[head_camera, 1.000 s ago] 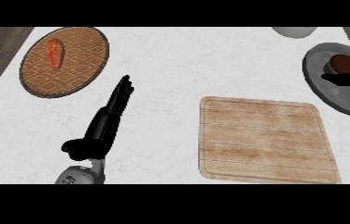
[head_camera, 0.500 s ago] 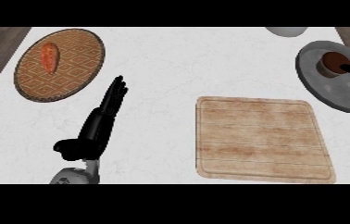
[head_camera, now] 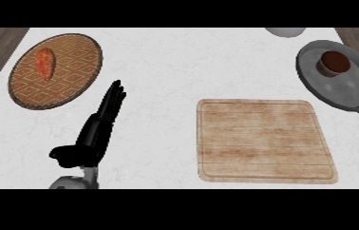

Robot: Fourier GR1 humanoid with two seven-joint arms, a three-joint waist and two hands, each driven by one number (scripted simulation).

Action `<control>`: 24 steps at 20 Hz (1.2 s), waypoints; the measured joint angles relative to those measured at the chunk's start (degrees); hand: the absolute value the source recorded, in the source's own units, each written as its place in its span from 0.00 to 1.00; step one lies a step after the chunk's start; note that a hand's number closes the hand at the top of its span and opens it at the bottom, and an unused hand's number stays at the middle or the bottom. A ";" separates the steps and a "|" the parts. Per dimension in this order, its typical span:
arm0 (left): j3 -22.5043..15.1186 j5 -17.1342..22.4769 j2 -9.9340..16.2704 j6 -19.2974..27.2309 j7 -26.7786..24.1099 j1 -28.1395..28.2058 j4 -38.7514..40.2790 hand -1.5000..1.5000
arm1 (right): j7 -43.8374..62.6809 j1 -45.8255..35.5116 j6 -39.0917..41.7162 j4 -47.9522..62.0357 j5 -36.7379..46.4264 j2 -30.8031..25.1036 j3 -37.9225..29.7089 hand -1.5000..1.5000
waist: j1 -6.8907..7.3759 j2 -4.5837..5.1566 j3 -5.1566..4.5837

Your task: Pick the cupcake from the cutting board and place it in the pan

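Note:
A brown cupcake point(head_camera: 335, 62) sits inside the grey pan point(head_camera: 319, 84) at the right edge. The pale wooden cutting board point(head_camera: 261, 139) lies right of centre with nothing on it. My left hand point(head_camera: 97, 130) shows at the lower left with straight fingers pointing up and away, thumb out to the left, holding nothing. It is well apart from the board and the pan. The right hand does not show.
A round woven mat point(head_camera: 67, 65) lies at the upper left with an orange-red piece of food point(head_camera: 45, 63) on it. A grey rounded object point(head_camera: 284, 31) peeks in at the top edge. The white counter point(head_camera: 168, 67) runs between mat and board.
The view has shifted, so the board, pan and mat sit a little further left in the picture. The left hand has drawn slightly down and left. Nothing was grasped or released.

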 measured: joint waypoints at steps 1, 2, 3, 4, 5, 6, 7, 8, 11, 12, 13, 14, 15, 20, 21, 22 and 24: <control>-0.32 -0.34 -0.37 0.16 -0.40 0.46 0.15 0.50 | -0.64 0.67 1.34 -0.16 -0.19 -0.07 0.22 0.00 | -0.06 -0.06 -0.03; -0.07 -0.36 -0.49 0.15 -0.22 -0.25 0.62 0.50 | -1.70 1.32 2.30 -0.27 -0.45 0.37 0.35 0.00 | -0.13 -0.08 -0.05; -0.19 -0.45 -0.58 0.23 -0.37 0.53 0.11 0.50 | -2.89 2.40 3.77 -0.42 -0.70 0.29 0.48 0.00 | -0.14 -0.12 -0.05; -0.37 -0.49 -0.43 -0.07 -0.74 1.44 -0.55 0.50 | -3.81 3.25 4.81 -0.62 -0.81 0.30 0.76 0.00 | -0.15 -0.16 -0.06; -0.19 -0.53 -0.39 -0.24 -0.85 1.43 -0.26 0.50 | -4.03 3.79 5.90 -0.81 -0.94 -0.28 1.04 0.00 | -0.20 -0.18 -0.05; 0.53 -0.10 -0.04 -0.94 -1.47 1.01 0.61 0.50 | -5.23 4.59 5.90 -1.09 -0.87 0.18 1.44 0.00 | -0.26 -0.19 -0.09; 0.48 -0.36 -0.52 -0.72 -1.84 0.93 1.23 0.50 | -6.25 5.50 6.35 -1.31 -1.07 0.38 1.68 0.00 | -0.33 -0.21 -0.09; 0.40 -0.67 -0.45 -0.66 -1.90 1.55 0.69 0.50 | -7.39 6.46 6.35 -1.65 -1.17 0.80 2.03 0.00 | -0.37 -0.26 -0.10; 0.27 -1.28 -0.90 -0.50 -1.30 1.69 0.01 0.50 | -7.98 7.87 6.76 -2.46 -1.83 0.75 3.05 0.00 | -0.52 -0.36 -0.12; 0.51 -1.49 -0.96 -0.69 -2.03 1.53 0.89 0.50 | -8.21 8.20 6.95 -2.74 -2.04 0.67 3.42 0.00 | -0.56 -0.37 -0.12; 1.03 -1.18 -0.82 -0.93 -1.52 1.19 0.69 0.50 | -8.76 9.09 7.09 -3.20 -2.10 1.04 3.97 0.00 | -0.66 -0.41 -0.16; 0.64 -1.47 -0.74 -1.02 -1.75 2.53 -0.62 0.50 | -8.86 9.69 7.11 -3.68 -2.29 1.27 4.41 0.00 | -0.69 -0.46 -0.16; 0.30 -1.98 -1.19 -0.71 -1.44 2.54 -0.53 0.50 | -9.11 10.24 6.95 -4.08 -2.59 1.85 4.82 0.00 | -0.76 -0.49 -0.17; 0.50 -2.72 -2.21 -0.38 -0.61 2.12 -0.53 0.50 | -9.10 11.85 7.13 -5.02 -3.79 1.06 6.39 0.00 | -0.83 -0.51 -0.18; 0.67 -2.87 -2.45 -0.19 -0.14 1.65 -0.45 0.50 | -8.82 11.68 6.28 -5.21 -3.97 1.38 6.75 0.00 | -0.84 -0.51 -0.18; 0.61 -2.90 -2.36 -0.32 0.89 1.50 -1.34 0.50 | -9.23 12.38 5.95 -5.29 -4.05 1.41 7.04 0.00 | -0.84 -0.52 -0.19; 1.30 -2.72 -2.04 -0.80 0.93 1.60 -1.43 0.50 | -8.64 13.02 5.68 -5.95 -4.38 1.23 7.77 0.00 | -0.90 -0.55 -0.20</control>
